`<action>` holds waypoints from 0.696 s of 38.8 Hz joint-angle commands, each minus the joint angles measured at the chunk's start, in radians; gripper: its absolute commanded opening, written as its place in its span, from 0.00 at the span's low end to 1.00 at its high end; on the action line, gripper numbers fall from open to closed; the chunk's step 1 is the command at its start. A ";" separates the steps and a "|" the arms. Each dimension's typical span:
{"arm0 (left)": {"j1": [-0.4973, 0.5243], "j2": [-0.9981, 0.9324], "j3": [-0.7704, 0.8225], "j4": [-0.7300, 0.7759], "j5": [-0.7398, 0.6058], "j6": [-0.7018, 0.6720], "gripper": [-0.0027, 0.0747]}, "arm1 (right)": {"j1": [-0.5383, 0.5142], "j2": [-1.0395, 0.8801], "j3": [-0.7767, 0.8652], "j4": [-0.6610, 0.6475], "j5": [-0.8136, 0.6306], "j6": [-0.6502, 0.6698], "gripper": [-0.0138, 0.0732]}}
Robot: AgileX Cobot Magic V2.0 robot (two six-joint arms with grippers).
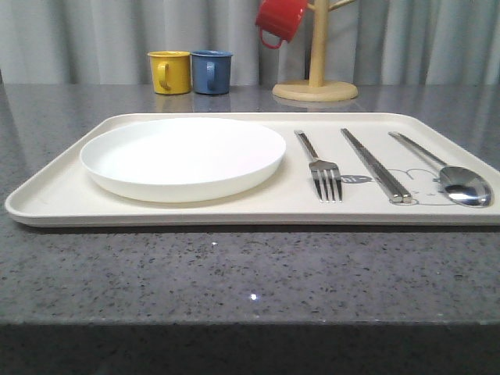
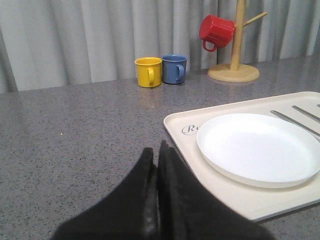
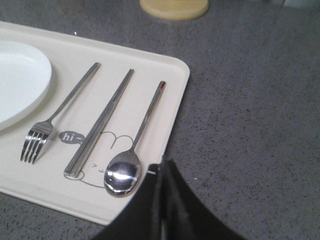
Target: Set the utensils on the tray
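The cream tray (image 1: pixel 55 197) (image 2: pixel 226 193) (image 3: pixel 170 95) lies across the grey table. On its left half rests the round white plate (image 1: pixel 183 156) (image 2: pixel 257 147) (image 3: pixel 15 80). To the plate's right lie the fork (image 1: pixel 320 168) (image 3: pixel 60 115), the flat chopsticks (image 1: pixel 375 166) (image 3: pixel 102 122) and the long-handled spoon (image 1: pixel 449 176) (image 3: pixel 135 142), side by side. My left gripper (image 2: pixel 157 152) is shut and empty, above the table just off the tray's left corner. My right gripper (image 3: pixel 163 165) is shut and empty, at the tray's right edge next to the spoon's bowl.
A yellow mug (image 1: pixel 169 72) (image 2: pixel 149 71) and a blue mug (image 1: pixel 212 71) (image 2: pixel 174 68) stand behind the tray. At the back right a wooden mug tree (image 1: pixel 316 82) (image 2: pixel 234 70) (image 3: pixel 174 8) holds a red mug (image 1: pixel 280 19) (image 2: pixel 216 31). Grey curtains close the back.
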 commanded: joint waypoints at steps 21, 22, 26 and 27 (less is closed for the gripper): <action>0.002 0.013 -0.027 -0.008 -0.088 -0.009 0.01 | -0.001 -0.315 0.112 -0.014 -0.177 -0.010 0.08; 0.002 0.013 -0.027 -0.008 -0.088 -0.009 0.01 | -0.001 -0.315 0.112 -0.014 -0.177 -0.010 0.08; 0.002 0.013 -0.027 -0.008 -0.088 -0.009 0.01 | -0.001 -0.315 0.112 -0.014 -0.177 -0.010 0.08; 0.002 0.013 -0.027 -0.008 -0.088 -0.009 0.01 | -0.001 -0.315 0.112 -0.014 -0.177 -0.010 0.08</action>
